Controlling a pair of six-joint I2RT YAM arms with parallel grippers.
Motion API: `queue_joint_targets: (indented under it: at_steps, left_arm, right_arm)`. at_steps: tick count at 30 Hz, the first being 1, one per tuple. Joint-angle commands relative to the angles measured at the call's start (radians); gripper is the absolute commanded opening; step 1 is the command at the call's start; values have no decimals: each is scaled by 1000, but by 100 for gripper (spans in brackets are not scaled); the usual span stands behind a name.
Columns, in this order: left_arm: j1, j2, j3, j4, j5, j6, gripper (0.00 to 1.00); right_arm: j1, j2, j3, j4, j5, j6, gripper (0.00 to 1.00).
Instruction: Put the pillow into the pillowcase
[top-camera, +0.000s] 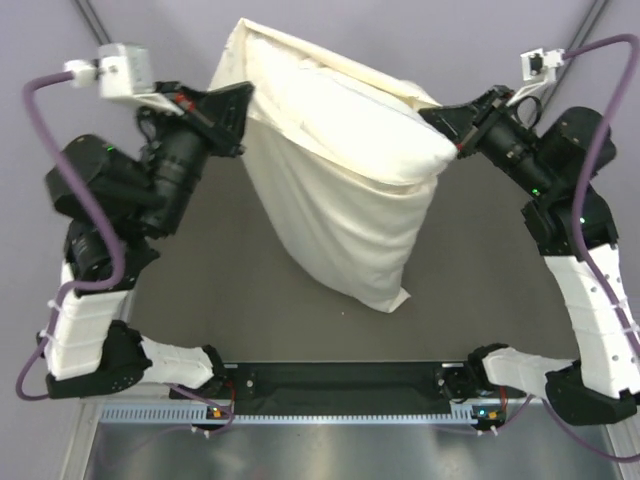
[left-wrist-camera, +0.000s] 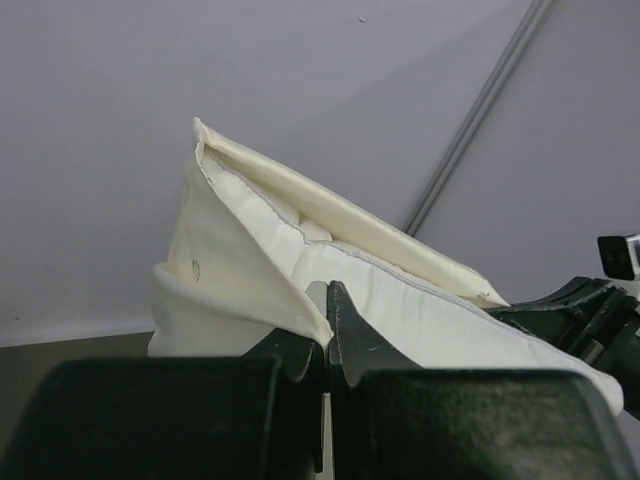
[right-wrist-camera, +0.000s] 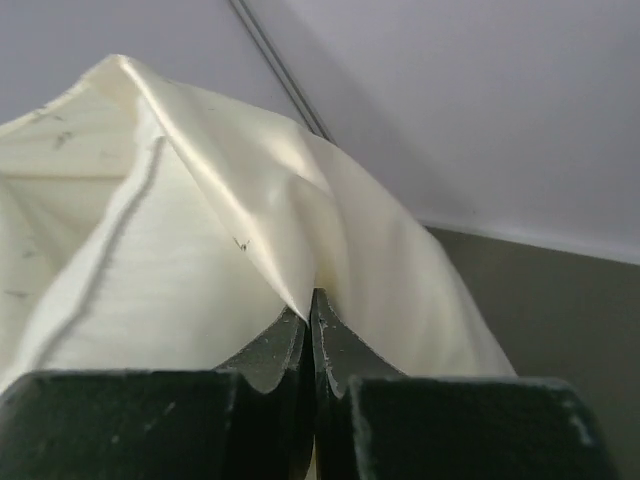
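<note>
1. Fabric items are numbering two: one cream pillowcase (top-camera: 340, 190) and one whiter pillow (left-wrist-camera: 315, 232). Two arms are working here, each with one pair of fingers, and one purple cable (top-camera: 52, 88) is looping off the left arm while a second one is trailing off the right arm.
2. Pillowcase is serving as the only container. The pillow is sitting inside it and bulging it out. In the left wrist view a broad white stretch of the pillow is showing in the open mouth.
3. Left fingers (left-wrist-camera: 330, 318) are clenching one corner of the mouth hem, with the cream cloth pinched between the tips. In the top view this corner is sitting at about 10 o'clock.
4. Right fingers (right-wrist-camera: 313, 322) are clamping the opposite corner in the same way, with a fold of cloth rising straight out of the closed tips. In the top view this corner is sitting at about 2 o'clock.
5. The filled pillowcase is hanging between the two grips over the dark worktop (top-camera: 220, 290), mouth toward 12 o'clock and its closed lower corner pointing toward 5 o'clock. Whether that corner is touching the worktop I cannot tell.
</note>
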Motion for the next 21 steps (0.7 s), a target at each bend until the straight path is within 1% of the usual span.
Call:
queue_joint_targets:
  at_steps: [1,2,5,6,7,8,9,10,12,14,15,17,18,19,21]
  left_arm:
    - [5,-190,-56,304,-102,100,0]
    - [5,-220,-111,315,-117,103,0]
    - [5,-260,-242,331,-131,83,0]
    - [5,-263,-270,330,-134,72,0]
    - [5,-259,-329,331,-134,48,0]
    - [5,-254,-357,336,-130,36,0]
    - [5,-248,-385,348,-125,22,0]
    - [5,-227,-429,356,-107,-6,0]
    - [5,-199,-452,362,-86,-29,0]
    - [5,-149,-431,364,-56,-46,0]
    - [5,-132,-411,362,-53,-46,0]
    - [5,-87,-315,338,-56,-27,0]
    - [5,-76,-273,327,-59,-17,0]
    - [5,-58,-194,306,-62,6,0]
    - [7,-50,-126,295,-87,35,0]
  right_arm:
    - [-12,31,-15,43,-28,13,0]
    - [-12,49,11,34,-30,15,0]
    - [-15,116,195,-42,-25,1,0]
    - [-15,138,323,-65,-15,-2,0]
    - [-16,158,391,-92,-10,-5,0]
    - [-24,201,455,-122,-7,-4,0]
    - [-30,216,573,-136,-2,-1,0]
    - [-38,232,624,-142,-2,4,0]
    - [-56,249,716,-139,16,16,0]
    - [-68,226,726,-129,37,13,0]
    - [-70,215,702,-109,57,10,0]
    - [-72,172,663,-93,74,-10,0]
    - [-72,158,618,-81,83,-17,0]
    - [-72,144,594,-75,85,-25,0]
    - [-72,117,533,-72,87,-40,0]
